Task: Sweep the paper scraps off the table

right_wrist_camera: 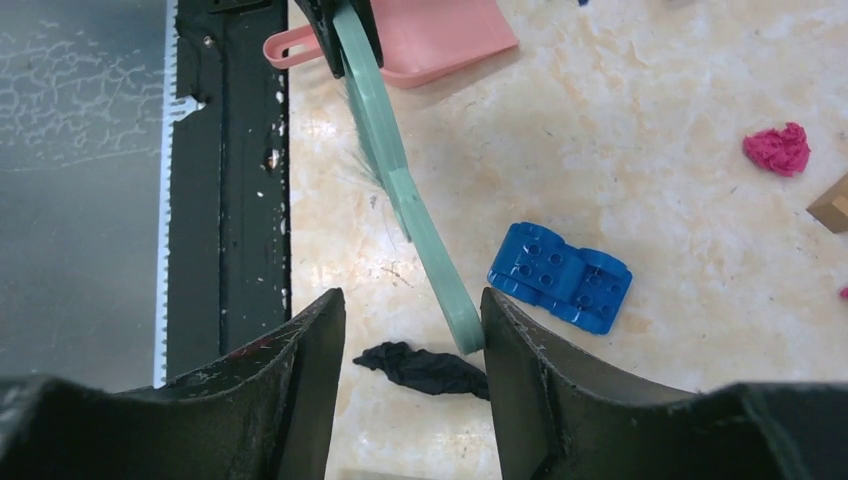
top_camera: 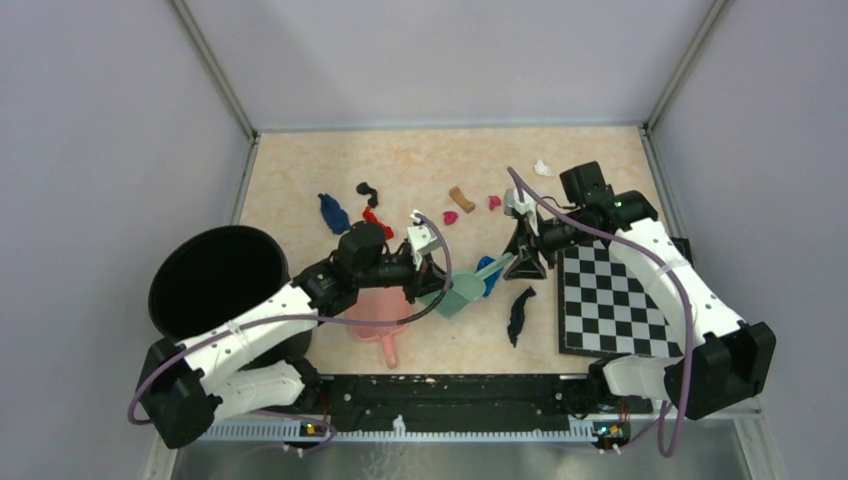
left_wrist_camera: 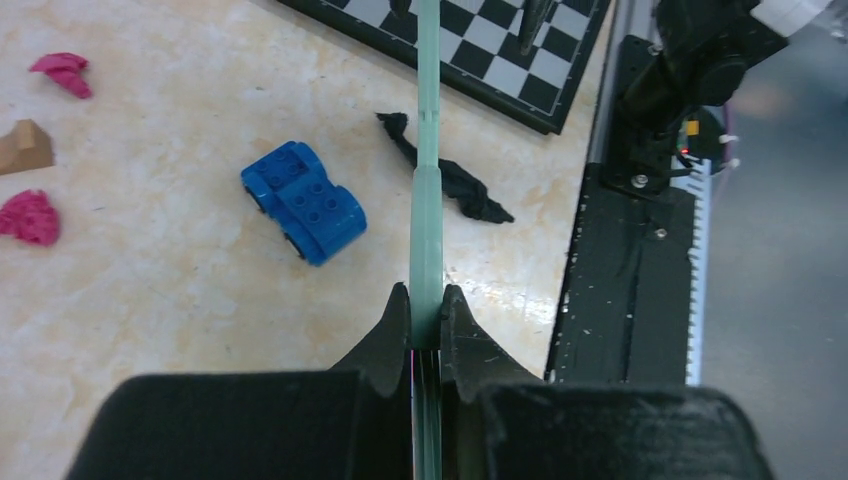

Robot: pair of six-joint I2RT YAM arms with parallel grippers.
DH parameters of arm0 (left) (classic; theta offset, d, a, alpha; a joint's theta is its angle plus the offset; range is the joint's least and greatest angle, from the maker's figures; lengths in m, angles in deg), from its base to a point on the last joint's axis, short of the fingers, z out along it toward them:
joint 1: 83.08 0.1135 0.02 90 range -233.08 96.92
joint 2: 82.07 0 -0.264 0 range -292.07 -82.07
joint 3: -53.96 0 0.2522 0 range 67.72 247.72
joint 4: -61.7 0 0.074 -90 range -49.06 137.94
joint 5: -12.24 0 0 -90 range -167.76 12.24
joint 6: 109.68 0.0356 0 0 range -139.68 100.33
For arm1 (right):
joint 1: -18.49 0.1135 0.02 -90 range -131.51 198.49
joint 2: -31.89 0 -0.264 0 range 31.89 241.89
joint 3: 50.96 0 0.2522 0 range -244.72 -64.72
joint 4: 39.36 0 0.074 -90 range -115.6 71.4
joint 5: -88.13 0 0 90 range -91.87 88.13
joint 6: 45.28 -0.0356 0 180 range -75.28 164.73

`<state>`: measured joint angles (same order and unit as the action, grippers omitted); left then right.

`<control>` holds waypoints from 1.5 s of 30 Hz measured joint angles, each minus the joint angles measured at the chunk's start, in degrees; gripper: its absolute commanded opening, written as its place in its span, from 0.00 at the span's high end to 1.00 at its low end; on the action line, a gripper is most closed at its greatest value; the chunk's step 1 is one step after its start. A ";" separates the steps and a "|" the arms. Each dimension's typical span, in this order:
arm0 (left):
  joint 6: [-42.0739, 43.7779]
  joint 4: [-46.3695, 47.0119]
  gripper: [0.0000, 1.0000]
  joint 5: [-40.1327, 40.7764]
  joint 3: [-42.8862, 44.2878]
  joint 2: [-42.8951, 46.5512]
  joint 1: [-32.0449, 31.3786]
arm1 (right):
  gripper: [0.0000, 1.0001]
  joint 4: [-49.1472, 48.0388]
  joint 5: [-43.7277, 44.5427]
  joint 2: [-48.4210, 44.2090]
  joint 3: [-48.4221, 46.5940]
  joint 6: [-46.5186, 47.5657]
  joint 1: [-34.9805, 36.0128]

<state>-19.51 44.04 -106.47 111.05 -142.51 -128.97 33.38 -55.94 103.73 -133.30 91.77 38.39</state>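
Observation:
My left gripper (top_camera: pixel 430 275) (left_wrist_camera: pixel 427 300) is shut on a green brush (top_camera: pixel 462 286) (left_wrist_camera: pixel 428 150), next to the pink dustpan (top_camera: pixel 380 310). The brush handle's free end (right_wrist_camera: pixel 462 325) lies between the open jaws of my right gripper (top_camera: pixel 527 272) (right_wrist_camera: pixel 412 300), beside its right finger (right_wrist_camera: pixel 520 350). A black paper scrap (top_camera: pixel 520 312) (right_wrist_camera: pixel 425 368) (left_wrist_camera: pixel 455 180) lies on the table (top_camera: pixel 300 180) under it. More scraps lie further back: dark blue (top_camera: pixel 333 212), black (top_camera: pixel 368 189), red (top_camera: pixel 377 220), brown (top_camera: pixel 460 197), magenta (top_camera: pixel 451 216) (right_wrist_camera: pixel 778 148), white (top_camera: pixel 543 168).
A bright blue blocky toy (top_camera: pixel 487 270) (left_wrist_camera: pixel 303 202) (right_wrist_camera: pixel 560 277) sits by the brush. A black bin (top_camera: pixel 215 280) stands at the left. A chequered board (top_camera: pixel 610 300) lies at the right. The black base rail (top_camera: pixel 450 390) runs along the near edge.

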 measured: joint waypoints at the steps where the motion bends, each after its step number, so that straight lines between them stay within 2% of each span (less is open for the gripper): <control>1: -0.85 0.55 1.00 -1.29 -0.09 -0.31 0.42 | 0.51 0.48 -0.44 0.17 0.00 0.98 -0.04; 4: -3.52 3.87 1.00 -4.72 -1.49 -1.03 1.31 | 0.53 0.61 -1.81 0.33 0.02 1.97 -0.04; 8: -6.29 6.67 1.00 -7.98 -2.47 -2.49 2.16 | 0.63 0.11 -3.43 0.33 0.61 1.88 -0.04; 17: -9.64 11.04 1.00 -11.04 -2.75 -3.37 3.43 | 0.59 1.03 -6.05 2.91 0.74 2.58 -0.04; 28: -12.22 14.69 1.00 -13.16 -5.55 -3.08 4.52 | 0.94 0.90 -8.15 3.28 1.42 1.14 -0.09; 32: -12.31 14.82 1.00 -13.75 -6.23 -3.06 4.98 | 1.00 3.10 -9.88 5.11 1.38 2.47 -0.11; 33: -12.35 14.82 0.98 -13.75 -6.38 -3.08 4.98 | 1.00 3.54 -10.12 5.60 1.38 2.84 -0.11; 35: -12.55 14.53 0.65 -13.66 -6.54 -3.08 5.01 | 1.00 4.11 -10.34 6.32 1.38 2.91 -0.13; 36: -12.68 14.32 0.56 -13.14 -6.54 -3.06 4.98 | 1.00 3.96 -10.34 6.40 1.38 2.54 -0.15; 37: -13.25 14.16 0.51 -11.54 -6.54 -3.06 4.98 | 1.00 3.63 -10.32 6.43 1.38 1.29 -0.15; 40: -14.36 9.22 0.44 -5.03 -4.15 -3.32 4.76 | 1.00 0.22 -8.26 6.40 1.40 -4.13 -0.35; 45: -17.49 -2.14 0.45 11.87 3.08 -4.83 1.51 | 1.00 -13.07 0.55 5.33 2.84 -17.94 -1.36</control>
<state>-37.00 41.89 -94.60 114.14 -147.34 -127.46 20.31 -55.39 109.06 -130.46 73.83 37.04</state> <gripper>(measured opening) 0.554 0.077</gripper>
